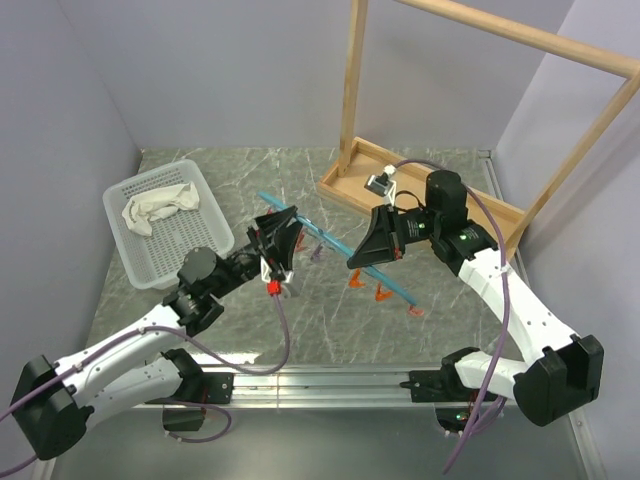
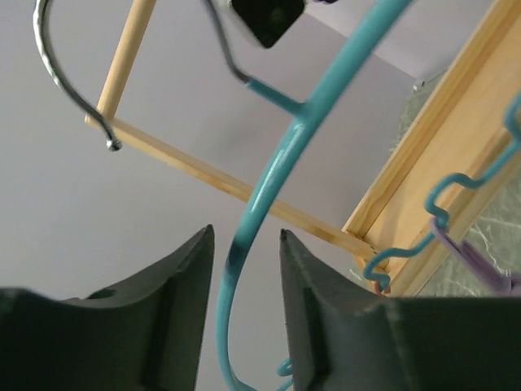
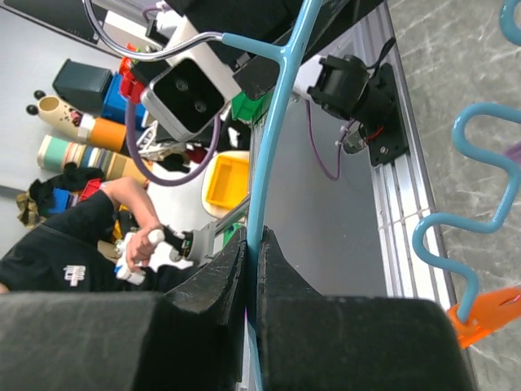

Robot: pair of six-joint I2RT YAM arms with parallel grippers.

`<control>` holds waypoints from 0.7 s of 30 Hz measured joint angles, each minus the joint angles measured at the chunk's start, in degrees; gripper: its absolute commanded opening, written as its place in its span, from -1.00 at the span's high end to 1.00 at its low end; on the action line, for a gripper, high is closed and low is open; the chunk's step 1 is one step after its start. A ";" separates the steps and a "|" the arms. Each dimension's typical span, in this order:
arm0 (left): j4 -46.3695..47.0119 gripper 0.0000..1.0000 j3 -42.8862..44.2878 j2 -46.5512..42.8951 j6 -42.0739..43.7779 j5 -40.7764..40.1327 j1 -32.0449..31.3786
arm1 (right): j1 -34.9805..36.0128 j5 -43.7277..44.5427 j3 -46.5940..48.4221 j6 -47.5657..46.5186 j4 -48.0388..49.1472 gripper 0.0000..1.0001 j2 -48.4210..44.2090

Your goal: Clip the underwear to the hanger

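On a grey marbled table [image 1: 330, 325], before a wooden rack [image 1: 352, 90], we see the teal hanger [image 1: 330, 243] held mid-table. The right gripper [image 3: 251, 244] is clamped tight on its arched bar. The left gripper [image 2: 246, 238] straddles the same bar, jaws apart and touching nothing. The white underwear [image 1: 158, 208] lies crumpled in the perforated basket [image 1: 185, 255], well apart to the left. We judge the cloth light, limp and prone to sag, best pinched along one hem edge. The orange clips [image 1: 382, 293] look small and springy.
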 measured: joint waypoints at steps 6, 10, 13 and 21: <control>-5.70 0.43 -2.54 -4.63 4.07 2.56 -1.46 | 1.33 -1.40 -2.36 2.54 1.64 1.00 0.00; -7.74 0.38 -2.54 -5.31 4.66 2.47 -2.80 | 2.34 -1.95 -4.66 5.99 5.14 1.00 -0.52; -9.27 0.38 -2.54 -5.29 4.63 2.54 -3.89 | 2.69 -2.49 -6.58 7.17 6.45 1.00 -1.27; -13.70 0.99 -2.23 -5.57 5.84 2.27 -4.81 | 3.04 -2.78 -7.67 11.23 7.69 0.91 -1.66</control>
